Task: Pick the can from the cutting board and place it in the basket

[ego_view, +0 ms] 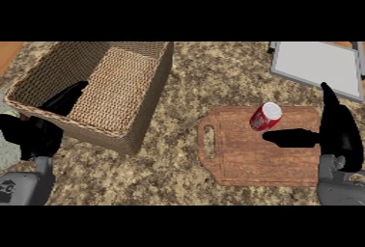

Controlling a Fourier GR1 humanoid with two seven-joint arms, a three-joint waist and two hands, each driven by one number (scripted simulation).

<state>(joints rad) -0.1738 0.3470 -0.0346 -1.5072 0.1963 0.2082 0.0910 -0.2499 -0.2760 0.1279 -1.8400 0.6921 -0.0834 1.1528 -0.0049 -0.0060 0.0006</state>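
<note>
The can (266, 116) is being faced at the cutting board's (264, 166) far edge by the right hand (335, 132), spread and empty just beside it, and is probably best being wrapped at mid-body before lifting toward the basket (153, 103).

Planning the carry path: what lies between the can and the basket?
Head view: only the handle end of the cutting board and bare counter lie between the red can and the wicker basket.
</note>
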